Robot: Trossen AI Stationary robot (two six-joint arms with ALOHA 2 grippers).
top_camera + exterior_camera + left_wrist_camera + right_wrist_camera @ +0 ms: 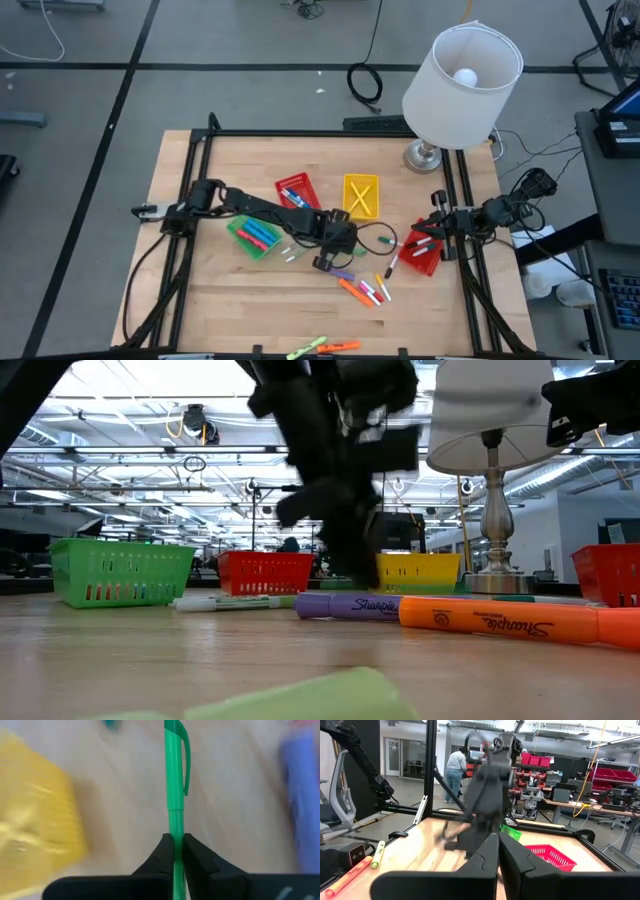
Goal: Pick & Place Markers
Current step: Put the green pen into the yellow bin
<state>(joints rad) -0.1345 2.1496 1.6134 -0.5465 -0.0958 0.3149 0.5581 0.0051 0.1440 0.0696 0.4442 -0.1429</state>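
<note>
Left gripper (173, 851): fingers closed on a green marker (175, 785), held over the counter (200, 300) centre, near the yellow basket (361, 195) and purple marker (345, 605). Other markers lie scattered nearby. Right gripper (498, 851): fingers pressed together, empty, above the red basket (424, 258) at the counter's right edge.

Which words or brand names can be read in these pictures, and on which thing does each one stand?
"Sharpie" on the purple marker, low view.
"Sharpie" on the orange marker, low view.
The green marker in the left gripper shows no print in the left wrist view.
Any labels on the far shelves and bins in the right wrist view are too small to read.
The right gripper carries no text.
</note>
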